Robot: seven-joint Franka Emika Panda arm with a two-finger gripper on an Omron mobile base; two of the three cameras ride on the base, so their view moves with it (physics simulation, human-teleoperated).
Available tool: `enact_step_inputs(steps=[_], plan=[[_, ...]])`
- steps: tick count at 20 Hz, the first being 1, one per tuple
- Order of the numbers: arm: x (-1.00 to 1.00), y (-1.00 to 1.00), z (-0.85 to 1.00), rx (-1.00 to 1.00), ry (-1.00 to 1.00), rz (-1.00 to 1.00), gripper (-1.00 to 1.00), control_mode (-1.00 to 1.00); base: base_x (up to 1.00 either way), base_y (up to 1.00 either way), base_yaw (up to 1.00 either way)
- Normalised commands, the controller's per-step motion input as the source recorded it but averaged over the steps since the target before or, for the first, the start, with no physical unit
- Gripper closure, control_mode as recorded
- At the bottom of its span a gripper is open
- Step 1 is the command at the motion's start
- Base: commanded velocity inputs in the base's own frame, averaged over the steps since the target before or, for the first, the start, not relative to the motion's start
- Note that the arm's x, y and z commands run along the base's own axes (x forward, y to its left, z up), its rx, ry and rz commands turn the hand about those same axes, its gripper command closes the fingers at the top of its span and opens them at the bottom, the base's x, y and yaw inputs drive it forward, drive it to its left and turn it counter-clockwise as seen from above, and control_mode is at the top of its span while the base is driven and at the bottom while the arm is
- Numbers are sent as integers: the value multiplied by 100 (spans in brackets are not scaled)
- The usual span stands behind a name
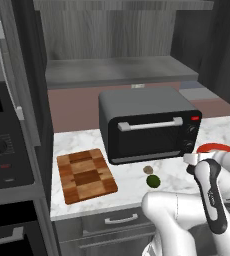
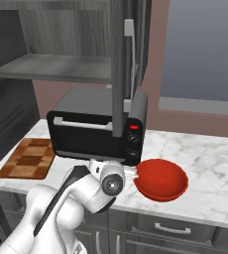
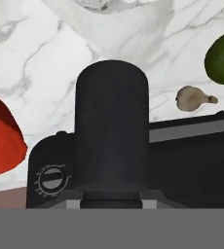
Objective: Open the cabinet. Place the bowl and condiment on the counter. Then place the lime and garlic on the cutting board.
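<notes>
Fingers clamped on condiment [image 3: 111,136], near-black shaker with narrower rounded cap, above white marble counter [image 1: 82,137] in front of toaster oven [image 1: 147,122]. Red bowl [image 2: 161,179] right, lime [image 1: 153,181] and garlic [image 1: 148,170] left.

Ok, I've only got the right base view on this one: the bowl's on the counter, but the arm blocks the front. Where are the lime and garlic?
Observer: Left base view shows the lime and garlic close together on the counter, in front of the toaster oven, right of the cutting board, not on it.
Operator: And what's in the end effector?
Observer: Hand view shows the condiment, a dark bottle, apparently gripped. I can't tell whether it touches the counter.
</notes>
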Motion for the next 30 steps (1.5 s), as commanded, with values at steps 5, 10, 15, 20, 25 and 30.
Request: enact_step_inputs(steps=[5,10,15,20,25,30], plan=[[-6,9,0,-9,-2,0,100,-100,0,0,0],[0,0,-9,-6,0,0,100,-100,0,0,0],[0,3,-27,-13,-2,0,100,-100,0,0,0],[0,5,-30,-9,-3,0,100,-100,0,0,0],[1,12,-34,-6,-8,0,100,-100,0,0,0],[20,25,-27,-4,-14,0,100,-100,0,0,0]])
